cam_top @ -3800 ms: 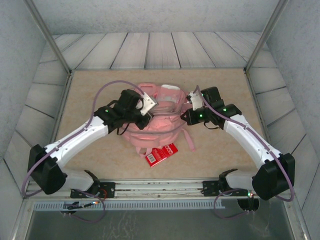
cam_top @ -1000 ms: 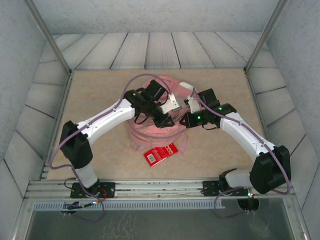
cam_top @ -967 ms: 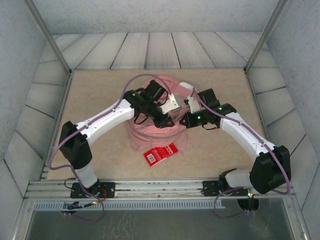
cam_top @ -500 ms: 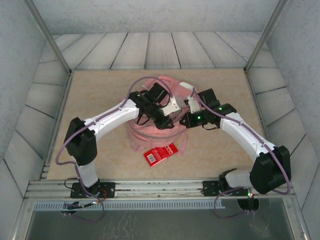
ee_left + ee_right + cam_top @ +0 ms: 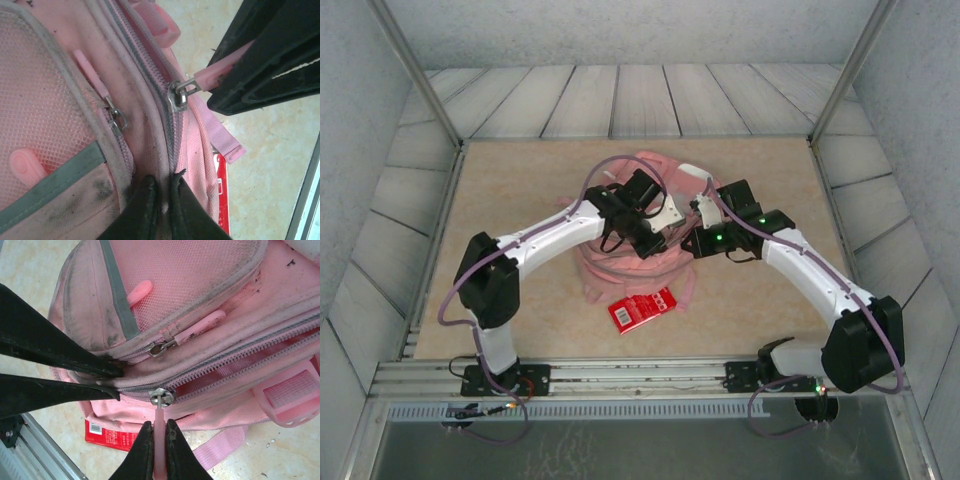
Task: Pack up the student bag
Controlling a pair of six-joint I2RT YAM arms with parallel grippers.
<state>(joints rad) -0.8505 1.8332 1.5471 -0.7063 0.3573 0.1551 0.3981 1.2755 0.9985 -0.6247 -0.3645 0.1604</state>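
Observation:
The student bag (image 5: 618, 266) is a pink backpack lying mid-table between both arms. My left gripper (image 5: 161, 188) is shut on a fold of the bag's fabric (image 5: 162, 165) right beside the main zipper track. My right gripper (image 5: 160, 434) is shut on the pink zipper pull (image 5: 159, 415), just below its metal slider (image 5: 161, 396). The zipper is parted to the right of that slider, showing the red-pink inside. From above, the left gripper (image 5: 660, 243) and the right gripper (image 5: 688, 243) meet close together over the bag's near side.
A red packet (image 5: 642, 308) lies on the table at the bag's near edge, partly under a pink strap (image 5: 220, 137). A front pocket with mesh and its own small zipper (image 5: 160, 347) faces up. The metal rail (image 5: 640, 378) runs along the near edge.
My left gripper has closed onto the bag's fabric by the zipper, after its arm reached a little further right. The right gripper has kept its hold on the zipper pull.

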